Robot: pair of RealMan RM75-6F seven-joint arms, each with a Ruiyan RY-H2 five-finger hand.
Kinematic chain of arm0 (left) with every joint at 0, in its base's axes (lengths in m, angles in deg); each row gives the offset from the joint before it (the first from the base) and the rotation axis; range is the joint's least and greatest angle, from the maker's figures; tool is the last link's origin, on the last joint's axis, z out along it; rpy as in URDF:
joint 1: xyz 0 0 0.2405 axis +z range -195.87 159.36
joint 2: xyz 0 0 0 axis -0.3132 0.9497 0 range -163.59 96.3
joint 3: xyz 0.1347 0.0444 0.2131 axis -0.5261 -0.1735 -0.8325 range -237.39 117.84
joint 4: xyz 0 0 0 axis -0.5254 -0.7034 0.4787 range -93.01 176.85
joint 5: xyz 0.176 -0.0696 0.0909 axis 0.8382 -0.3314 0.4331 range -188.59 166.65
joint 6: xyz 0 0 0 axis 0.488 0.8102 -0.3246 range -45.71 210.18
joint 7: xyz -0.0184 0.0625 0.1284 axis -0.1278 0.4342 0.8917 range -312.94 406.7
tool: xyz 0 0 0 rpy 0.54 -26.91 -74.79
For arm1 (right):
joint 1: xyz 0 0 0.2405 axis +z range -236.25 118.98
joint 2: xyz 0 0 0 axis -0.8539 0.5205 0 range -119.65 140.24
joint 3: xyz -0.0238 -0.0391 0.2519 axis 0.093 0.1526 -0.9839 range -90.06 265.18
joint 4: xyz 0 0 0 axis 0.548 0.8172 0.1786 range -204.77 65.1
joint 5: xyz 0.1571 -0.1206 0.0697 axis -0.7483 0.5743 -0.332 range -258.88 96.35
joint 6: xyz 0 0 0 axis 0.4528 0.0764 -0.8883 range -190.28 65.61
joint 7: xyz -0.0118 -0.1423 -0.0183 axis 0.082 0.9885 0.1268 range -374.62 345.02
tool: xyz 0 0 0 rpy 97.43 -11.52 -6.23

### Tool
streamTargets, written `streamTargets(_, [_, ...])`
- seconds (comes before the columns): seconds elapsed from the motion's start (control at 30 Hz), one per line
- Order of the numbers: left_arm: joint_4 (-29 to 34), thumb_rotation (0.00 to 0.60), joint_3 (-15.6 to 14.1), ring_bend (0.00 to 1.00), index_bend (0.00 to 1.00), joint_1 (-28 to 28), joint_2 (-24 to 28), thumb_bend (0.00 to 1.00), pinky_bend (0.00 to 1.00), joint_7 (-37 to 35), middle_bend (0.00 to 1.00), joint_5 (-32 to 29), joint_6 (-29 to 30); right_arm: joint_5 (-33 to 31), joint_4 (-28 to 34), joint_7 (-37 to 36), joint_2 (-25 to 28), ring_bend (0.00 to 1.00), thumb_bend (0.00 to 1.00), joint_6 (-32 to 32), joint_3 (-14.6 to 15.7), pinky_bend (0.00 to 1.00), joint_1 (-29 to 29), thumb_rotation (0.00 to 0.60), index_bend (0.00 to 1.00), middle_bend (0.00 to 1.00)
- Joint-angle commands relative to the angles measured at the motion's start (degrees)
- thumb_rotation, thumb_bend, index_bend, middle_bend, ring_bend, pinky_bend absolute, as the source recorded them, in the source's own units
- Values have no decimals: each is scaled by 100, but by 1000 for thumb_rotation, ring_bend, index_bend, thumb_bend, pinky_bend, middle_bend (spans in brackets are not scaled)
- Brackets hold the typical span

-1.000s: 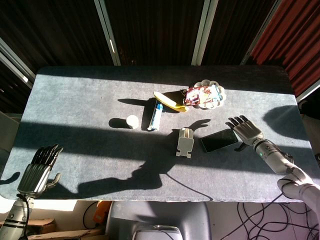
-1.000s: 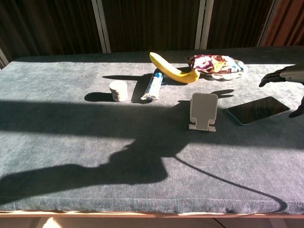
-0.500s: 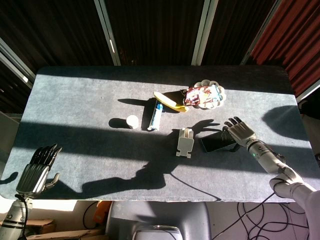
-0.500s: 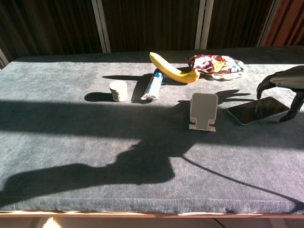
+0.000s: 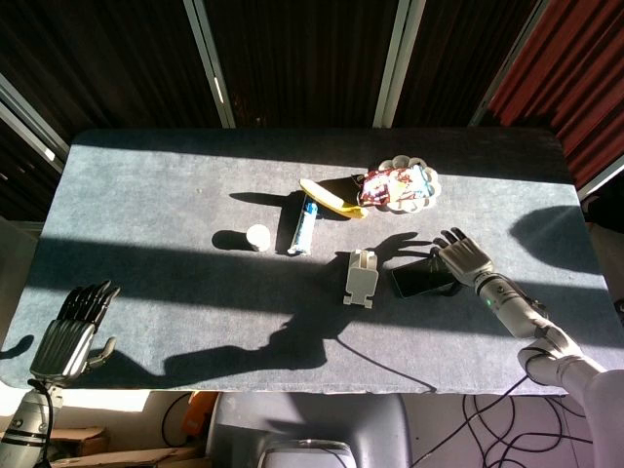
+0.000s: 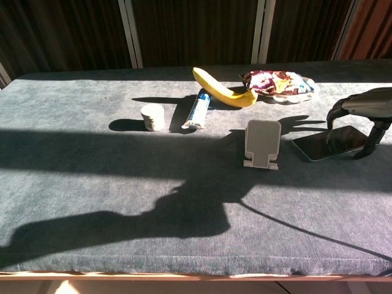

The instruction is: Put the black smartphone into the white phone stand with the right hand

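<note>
One grey felt-covered table (image 5: 146, 195) stands before dark slatted walls, crossed by hard bands of sun and shadow. Near its right side the black phone (image 6: 327, 142) lies flat, just right of the upright white stand (image 6: 263, 143), with the right hand (image 6: 361, 110) arched over its right end, fingers spread, contact unclear. At the near left edge the left hand (image 5: 70, 331) hangs empty with fingers together, its arm cut off by the frame.
</note>
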Motion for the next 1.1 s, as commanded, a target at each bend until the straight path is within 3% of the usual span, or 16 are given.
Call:
streamTargets(0.03, [1, 600, -1, 0, 0, 0, 5, 385, 55, -5, 0, 6, 6, -7, 10, 28, -18, 0, 246, -35, 5, 0, -3, 600, 426, 268])
streamTargets(0.23, [2, 600, -12, 0, 0, 8, 19, 384, 56, -31, 0, 31, 29, -42, 6, 94, -92, 56, 253, -233, -5, 30, -82, 600, 539, 343])
streamTargets(0.47, [11, 600, -31, 0, 0, 22, 29, 385, 56, -38, 0, 58, 53, -71, -94, 86, -248, 192, 301, -501, -10, 258, -220, 600, 666, 436])
streamTargets(0.77, [18, 600, -35, 0, 0, 19, 36, 385, 55, -36, 0, 55, 41, 31, -123, 243, -338, 261, 310, -686, 76, 332, -272, 600, 729, 483])
streamTargets(0.97, [12, 600, -34, 0, 0, 23, 49, 385, 56, -79, 0, 66, 59, 9, -111, 433, -372, 371, 323, -866, 38, 447, -330, 600, 842, 567])
streamTargets(1.1, [5, 600, -38, 0, 0, 21, 56, 384, 56, -107, 0, 76, 56, 6, -122, 622, -405, 421, 330, -938, 46, 473, -374, 600, 911, 620])
